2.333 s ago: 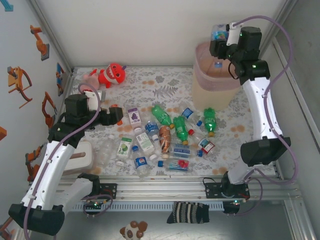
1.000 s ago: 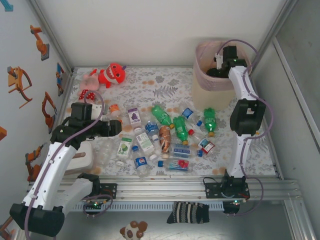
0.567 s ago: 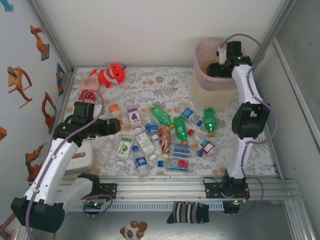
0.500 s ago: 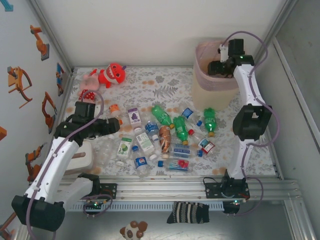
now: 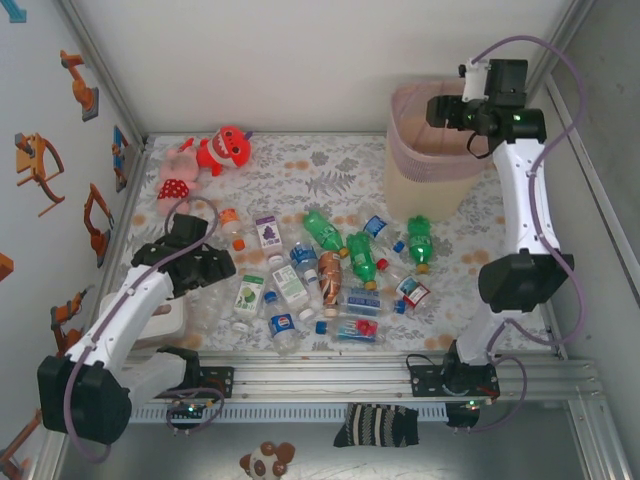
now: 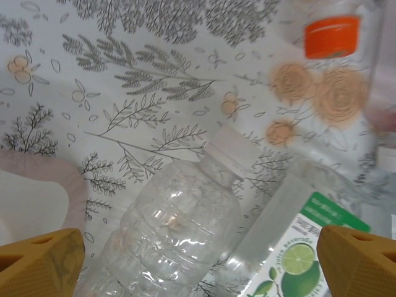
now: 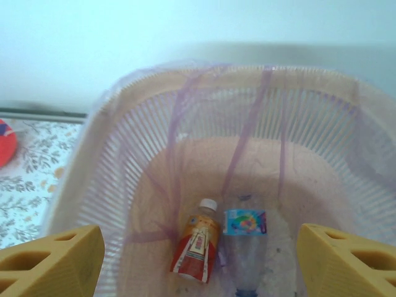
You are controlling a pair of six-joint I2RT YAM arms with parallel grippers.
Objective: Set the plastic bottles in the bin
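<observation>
Plastic bottles point(image 5: 330, 272), roughly a dozen, lying on their sides in a loose heap at the middle of the worktop point(image 5: 300, 170); bodies clear, green and brown; caps blue, red and white; labels bright.
Two more at the bottom of the bin point(image 7: 124, 154), side by side: a tea-coloured bottle point(image 7: 197, 244) with white cap and red label; a clear blue-labelled bottle point(image 7: 244, 247).
Bin tall, pink mesh above, cream below; upright at the far right of the worktop, right beside the heap.

Step in hand, by judgement: pickup of the next bottle on the left side; task far from done.
Left jaws wide, nothing held; poised over a clear white-capped bottle point(image 6: 179, 223) at the heap's left edge, just beside a lime-labelled bottle point(image 6: 297, 253); an orange-capped bottle point(image 6: 331, 37) farther off.
Next move calls for a descent to straddle the ribbed body, clear of the lime-labelled neighbour, then a firm close; the thin wall is likely to buckle or slip.
Right jaws wide and empty, above the bin's mouth.
Plush toys point(image 5: 215, 150), red and pink, near the far left corner; not for the bin.
</observation>
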